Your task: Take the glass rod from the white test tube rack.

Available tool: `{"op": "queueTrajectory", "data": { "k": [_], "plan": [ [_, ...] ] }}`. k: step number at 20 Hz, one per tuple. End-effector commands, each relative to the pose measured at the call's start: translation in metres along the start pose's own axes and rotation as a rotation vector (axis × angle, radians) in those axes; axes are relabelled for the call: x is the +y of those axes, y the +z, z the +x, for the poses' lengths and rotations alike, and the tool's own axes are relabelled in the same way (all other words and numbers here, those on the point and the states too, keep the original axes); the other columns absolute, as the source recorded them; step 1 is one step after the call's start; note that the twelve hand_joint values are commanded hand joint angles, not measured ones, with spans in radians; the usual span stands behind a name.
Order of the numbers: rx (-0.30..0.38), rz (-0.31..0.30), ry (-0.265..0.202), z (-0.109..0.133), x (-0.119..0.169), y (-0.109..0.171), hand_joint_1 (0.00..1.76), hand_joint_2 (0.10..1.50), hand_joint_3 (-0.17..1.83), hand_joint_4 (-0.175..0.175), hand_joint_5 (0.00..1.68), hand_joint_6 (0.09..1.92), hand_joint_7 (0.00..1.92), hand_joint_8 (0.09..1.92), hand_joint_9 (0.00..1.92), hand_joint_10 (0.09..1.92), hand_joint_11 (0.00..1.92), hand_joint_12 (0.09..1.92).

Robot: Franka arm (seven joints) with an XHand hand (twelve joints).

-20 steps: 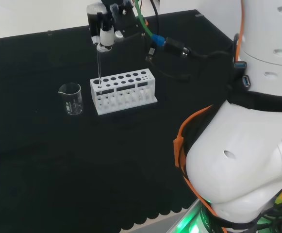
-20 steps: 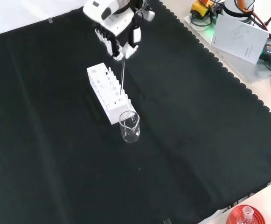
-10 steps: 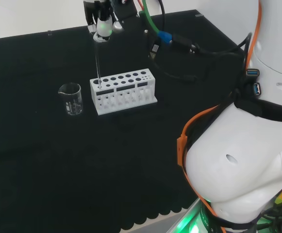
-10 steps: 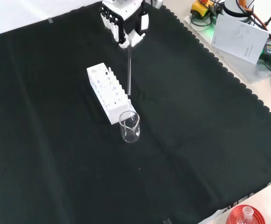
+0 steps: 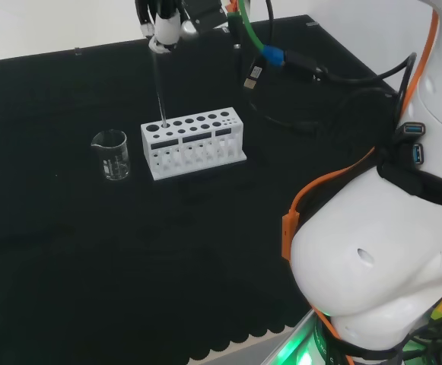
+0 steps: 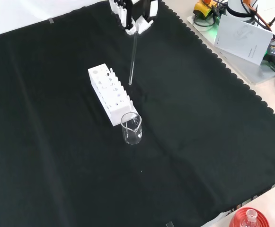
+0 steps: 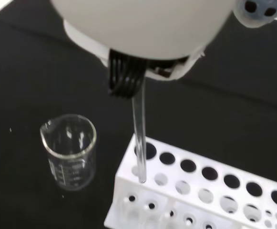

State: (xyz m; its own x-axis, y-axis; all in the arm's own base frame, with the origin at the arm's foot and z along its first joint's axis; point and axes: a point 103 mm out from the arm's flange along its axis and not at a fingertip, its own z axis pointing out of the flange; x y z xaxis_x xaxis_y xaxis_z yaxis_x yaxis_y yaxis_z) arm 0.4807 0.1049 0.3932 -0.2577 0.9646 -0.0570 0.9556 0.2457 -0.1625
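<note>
Head view: the robot hand (image 5: 165, 29) has risen since a second ago, its fingers pinching the glass rod (image 5: 160, 87), whose tip now hangs just above the white test tube rack (image 5: 192, 142). At the rack's 9 o'clock stands one beaker (image 5: 111, 154).

Front view: the rod hangs clear of the rack on the bench (image 6: 199, 142).

Wrist view: the tip looks just out of its hole, so removal seems nearly complete.

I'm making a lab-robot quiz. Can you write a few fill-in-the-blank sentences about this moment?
1. The black and white hand holds a thin clear glass ____.
2. The rod hangs above the white test tube ____.
3. The small clear glass ____ stands on the cloth at the rack's end.

Missing words: rod; rack; beaker
</note>
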Motion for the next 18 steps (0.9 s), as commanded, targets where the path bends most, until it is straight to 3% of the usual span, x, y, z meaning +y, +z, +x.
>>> {"op": "queueTrajectory", "data": {
  "k": [1,4,6,10,14,18],
  "plan": [
    [-0.027,0.009,-0.001,0.016,-0.009,-0.003,1.34,0.44,0.96,-0.118,1.31,0.67,1.57,0.37,1.65,0.31,1.56,0.56],
    [-0.039,0.012,-0.014,0.023,-0.01,-0.004,1.34,0.44,0.96,-0.118,1.31,0.67,1.57,0.37,1.65,0.31,1.56,0.56],
    [-0.056,0.03,0.008,0.032,-0.008,-0.006,1.34,0.44,0.96,-0.119,1.31,0.67,1.57,0.37,1.65,0.31,1.56,0.56],
    [-0.051,0.001,-0.012,0.04,-0.01,-0.01,1.34,0.44,0.96,-0.126,1.31,0.68,1.57,0.37,1.65,0.31,1.56,0.56],
    [-0.022,-0.021,-0.025,0.03,-0.02,-0.01,1.34,0.44,0.96,-0.127,1.31,0.68,1.57,0.37,1.65,0.31,1.56,0.56],
    [-0.039,-0.015,-0.028,0.037,-0.016,-0.011,1.34,0.43,0.97,-0.131,1.31,0.68,1.58,0.36,1.66,0.3,1.56,0.55]
  ]
}}
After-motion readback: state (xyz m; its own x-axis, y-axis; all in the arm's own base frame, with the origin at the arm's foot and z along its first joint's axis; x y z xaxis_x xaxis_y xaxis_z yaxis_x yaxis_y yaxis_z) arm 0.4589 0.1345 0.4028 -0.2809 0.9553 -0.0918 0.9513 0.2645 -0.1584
